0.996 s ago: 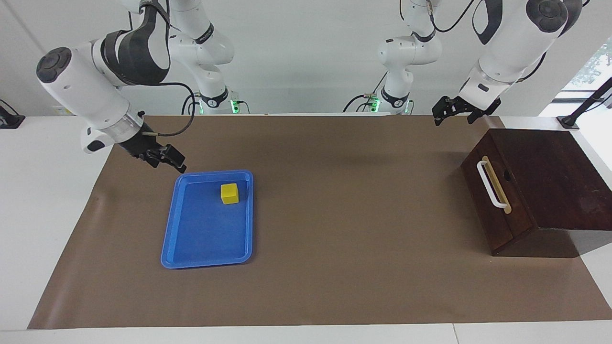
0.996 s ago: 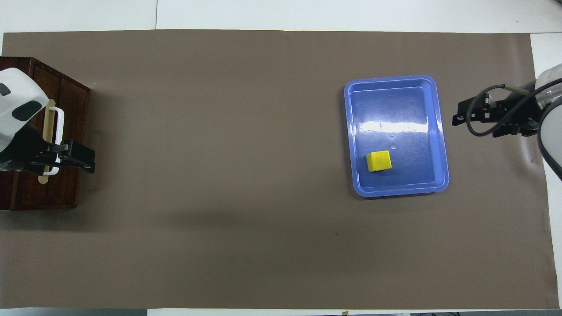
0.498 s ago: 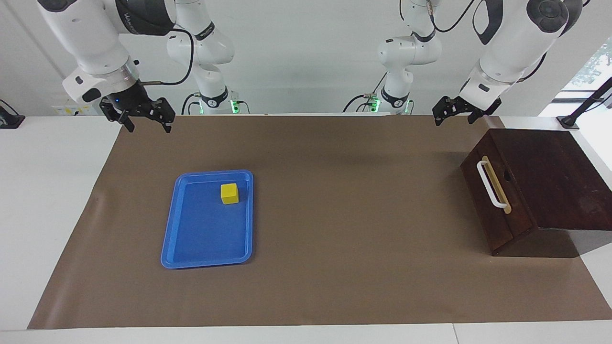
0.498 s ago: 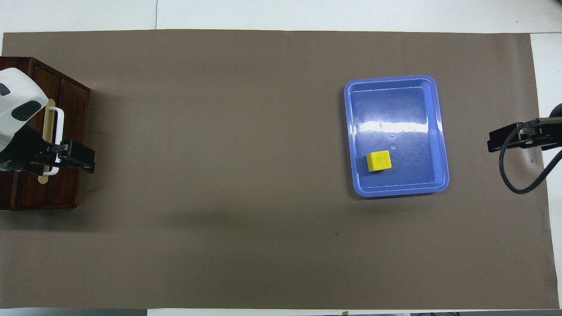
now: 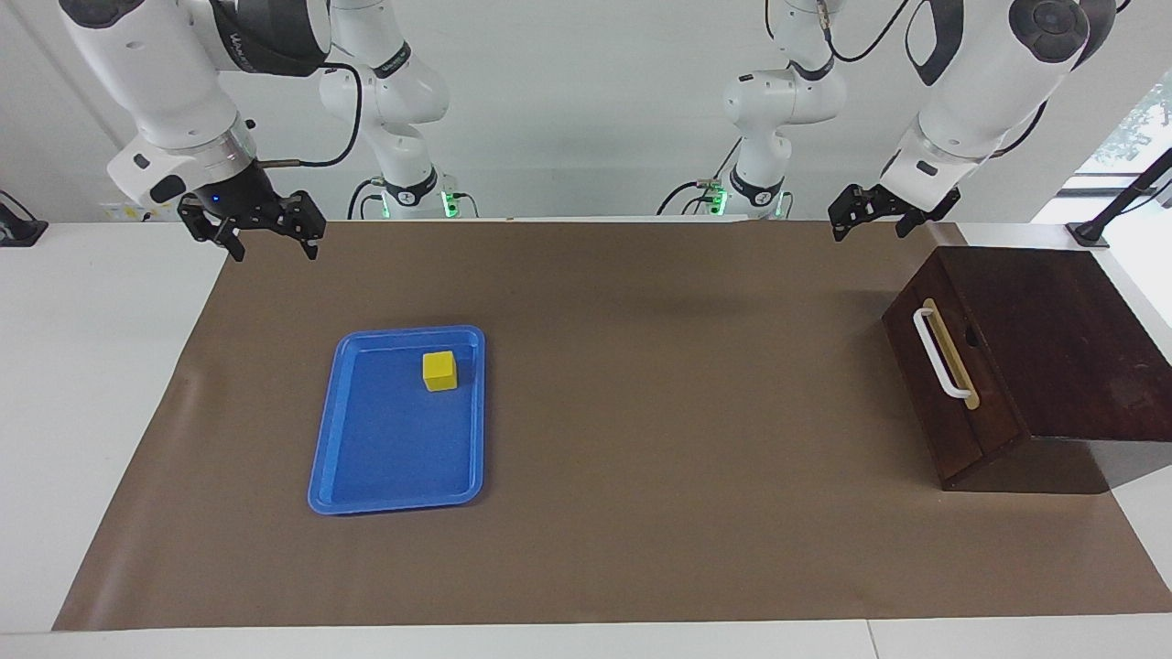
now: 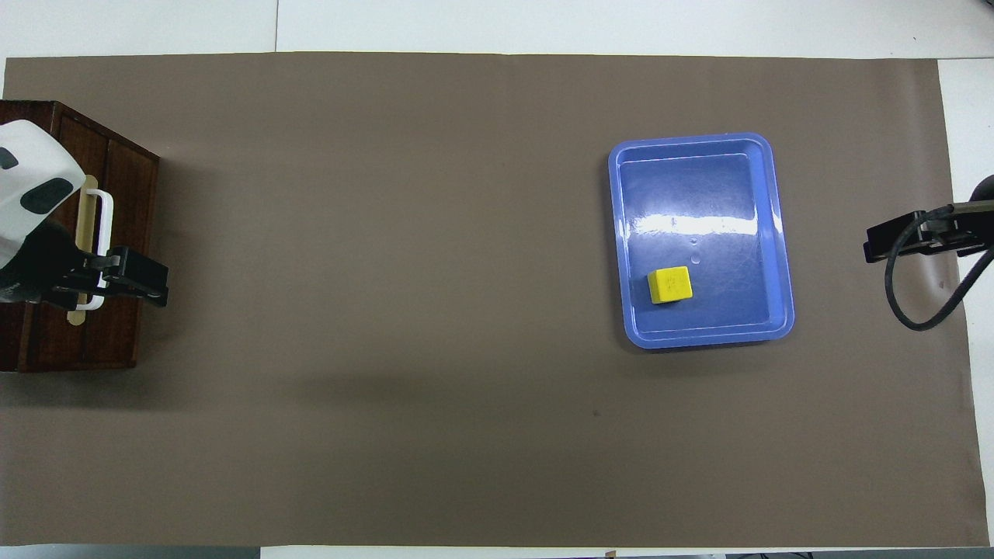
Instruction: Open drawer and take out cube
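The drawer (image 5: 948, 403) stands shut in its dark wooden box (image 5: 1053, 339) at the left arm's end of the table, its white bar handle (image 5: 941, 352) facing the middle of the mat. The yellow cube (image 5: 440, 371) lies in a blue tray (image 5: 320, 458), toward the tray's end nearer to the robots. My left gripper (image 5: 868, 229) hangs open in the air, well above the drawer's front; from overhead the left gripper (image 6: 159, 283) overlaps the handle (image 6: 105, 210). My right gripper (image 5: 273, 249) is open and empty, raised over the middle of the mat's edge at the right arm's end.
A brown mat (image 5: 687, 458) covers most of the white table. From overhead the tray (image 6: 617, 233) with the cube (image 6: 670, 285) lies toward the right arm's end, and the right gripper (image 6: 871, 247) shows at the mat's edge there.
My right gripper rose from beside the tray's corner and drew back toward the robots, up over the middle of the mat's side edge. The left arm, cube and drawer stayed still.
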You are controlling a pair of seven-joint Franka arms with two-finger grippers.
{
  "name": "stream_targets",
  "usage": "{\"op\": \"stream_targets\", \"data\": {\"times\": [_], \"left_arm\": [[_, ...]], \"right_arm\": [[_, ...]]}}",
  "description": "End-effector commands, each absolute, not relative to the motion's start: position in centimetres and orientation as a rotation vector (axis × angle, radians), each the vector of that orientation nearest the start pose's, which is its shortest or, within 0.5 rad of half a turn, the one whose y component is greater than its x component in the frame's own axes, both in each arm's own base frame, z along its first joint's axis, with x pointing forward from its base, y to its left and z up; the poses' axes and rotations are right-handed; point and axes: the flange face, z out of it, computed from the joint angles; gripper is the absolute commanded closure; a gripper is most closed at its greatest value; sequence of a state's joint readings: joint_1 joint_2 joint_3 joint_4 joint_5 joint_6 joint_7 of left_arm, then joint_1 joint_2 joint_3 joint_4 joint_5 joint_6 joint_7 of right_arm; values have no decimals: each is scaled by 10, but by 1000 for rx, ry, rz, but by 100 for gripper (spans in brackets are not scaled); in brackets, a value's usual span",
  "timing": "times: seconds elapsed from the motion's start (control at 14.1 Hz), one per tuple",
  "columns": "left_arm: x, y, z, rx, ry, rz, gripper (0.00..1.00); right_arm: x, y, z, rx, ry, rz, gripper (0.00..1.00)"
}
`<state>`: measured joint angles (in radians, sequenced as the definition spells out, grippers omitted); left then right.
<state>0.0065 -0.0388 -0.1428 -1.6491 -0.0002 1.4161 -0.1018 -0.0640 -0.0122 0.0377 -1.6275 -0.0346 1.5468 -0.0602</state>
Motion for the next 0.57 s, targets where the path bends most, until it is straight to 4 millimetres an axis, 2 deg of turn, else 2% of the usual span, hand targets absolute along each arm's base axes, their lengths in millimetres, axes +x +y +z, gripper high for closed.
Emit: {"op": "stream_targets", "data": {"times": [0.0, 0.5], "left_arm": [[511, -70, 599, -3094, 48, 302, 0], [511, -70, 600, -3094, 48, 300, 0]], "right_arm": [[547, -19, 601, -3147, -61, 102, 0], [546, -18, 605, -3149, -63, 95, 0]]}}
